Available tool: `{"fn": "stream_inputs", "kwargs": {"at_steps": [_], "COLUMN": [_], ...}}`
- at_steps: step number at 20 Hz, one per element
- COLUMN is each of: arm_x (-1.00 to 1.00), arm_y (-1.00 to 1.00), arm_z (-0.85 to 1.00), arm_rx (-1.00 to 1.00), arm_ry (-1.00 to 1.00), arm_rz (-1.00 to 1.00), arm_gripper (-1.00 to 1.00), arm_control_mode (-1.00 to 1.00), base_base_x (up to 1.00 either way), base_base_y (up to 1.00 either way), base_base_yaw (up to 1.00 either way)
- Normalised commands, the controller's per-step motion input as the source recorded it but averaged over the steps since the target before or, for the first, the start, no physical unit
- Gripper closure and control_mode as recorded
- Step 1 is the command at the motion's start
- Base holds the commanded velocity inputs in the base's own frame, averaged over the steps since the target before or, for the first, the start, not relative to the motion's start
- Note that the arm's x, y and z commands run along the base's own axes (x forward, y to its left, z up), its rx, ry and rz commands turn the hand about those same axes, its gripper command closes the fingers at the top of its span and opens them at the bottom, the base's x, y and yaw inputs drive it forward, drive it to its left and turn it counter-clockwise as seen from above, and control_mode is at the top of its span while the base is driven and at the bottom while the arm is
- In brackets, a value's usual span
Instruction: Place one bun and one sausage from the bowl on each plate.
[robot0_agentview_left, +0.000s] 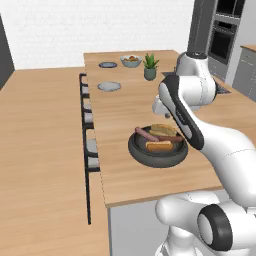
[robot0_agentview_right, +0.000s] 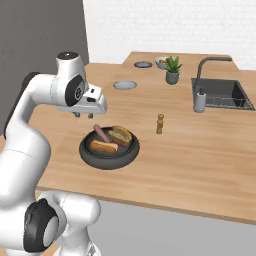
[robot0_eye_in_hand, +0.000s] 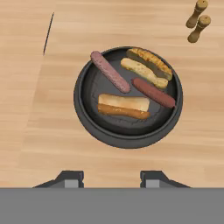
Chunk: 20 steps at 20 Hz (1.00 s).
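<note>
Above the near edge of the surface (robot0_agentview_left: 115, 130), your empty, open pincer (robot0_eye_in_hand: 111, 177) hovers over the bowl (robot0_eye_in_hand: 85, 116) with both buns and sausages inside, so descend and grip one bun (robot0_eye_in_hand: 123, 106) first.

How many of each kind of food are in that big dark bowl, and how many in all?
Buns: 2
Sausages: 2
Total: 4 items in the dark bowl
</note>
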Motion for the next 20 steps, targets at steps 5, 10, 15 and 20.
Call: {"fn": "stream_inputs", "kwargs": {"at_steps": [5, 10, 15, 20], "arm_x": [0.00, 0.00, 0.00, 0.00], "arm_y": [0.00, 0.00, 0.00, 0.00], "arm_z": [0.00, 0.00, 0.00, 0.00], "arm_rx": [0.00, 0.00, 0.00, 0.00], "arm_ry": [0.00, 0.00, 0.00, 0.00], "arm_rz": [0.00, 0.00, 0.00, 0.00], "arm_gripper": [-1.00, -1.00, -1.00, -1.00], "arm_control_mode": [1.00, 1.00, 1.00, 1.00], "base_base_x": [-0.28, -0.25, -0.02, -0.05], "base_base_y": [0.32, 0.95, 0.89, 0.79], "base_base_yaw": [-0.09, -0.47, -0.60, -0.64]}}
